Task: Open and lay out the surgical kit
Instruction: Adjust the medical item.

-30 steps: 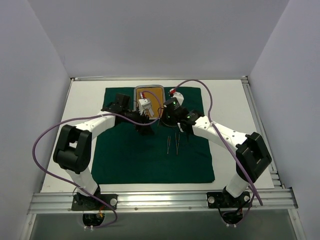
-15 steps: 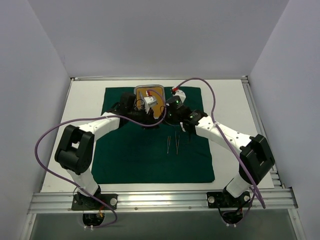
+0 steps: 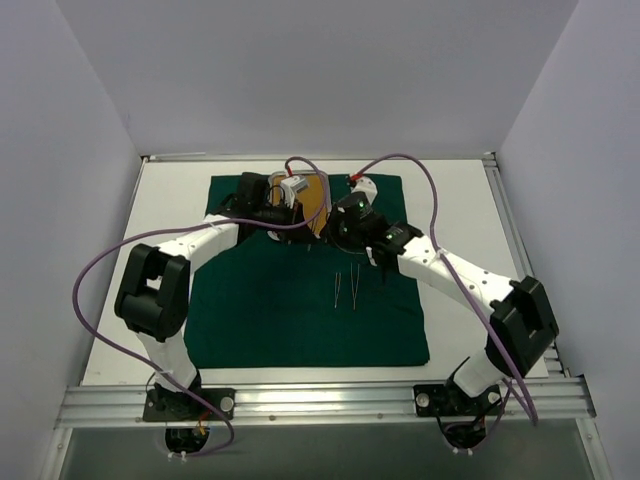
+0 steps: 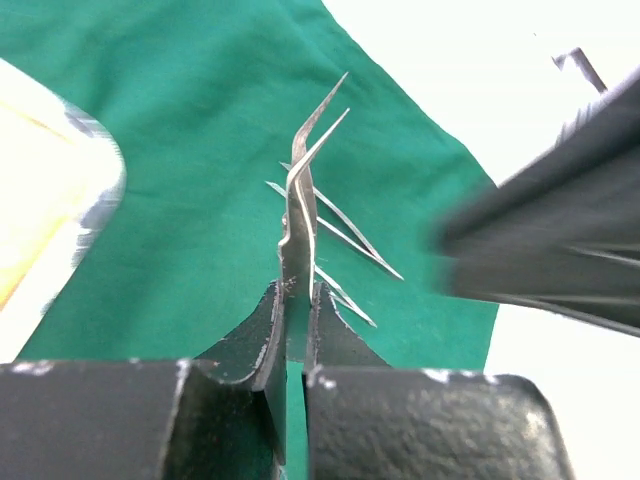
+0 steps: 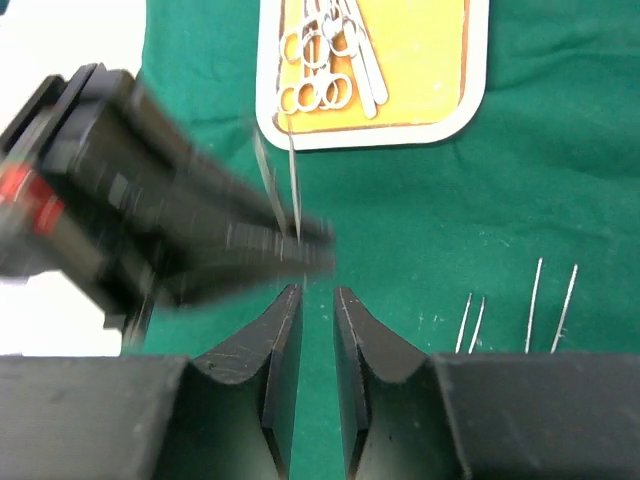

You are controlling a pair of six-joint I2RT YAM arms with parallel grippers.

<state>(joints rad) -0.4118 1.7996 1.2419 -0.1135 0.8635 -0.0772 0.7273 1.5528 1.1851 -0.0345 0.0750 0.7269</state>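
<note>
The dark green cloth (image 3: 280,310) lies spread on the table, with the steel tray (image 3: 314,192) at its back edge. Several scissor-handled instruments (image 5: 325,70) lie on the tray's orange floor (image 5: 420,60). My left gripper (image 4: 297,290) is shut on a pair of bent-tip tweezers (image 4: 300,190), held above the cloth (image 4: 200,150). My right gripper (image 5: 317,290) stands just to the right of the left one. Its jaws are slightly open with nothing between them. Two more pairs of tweezers (image 3: 345,289) lie side by side mid-cloth and show again as tweezers (image 5: 550,305) in the right wrist view.
Bare white table (image 3: 170,200) borders the cloth on all sides. Purple cables (image 3: 420,190) loop over both arms. My left arm shows as a dark blur (image 5: 130,230) in the right wrist view. The right arm is a blur (image 4: 560,230) in the left wrist view.
My left gripper has shut on the bent-tip tweezers and my right jaws have parted from them. Both wrists have shifted toward the back of the cloth, near the tray.
</note>
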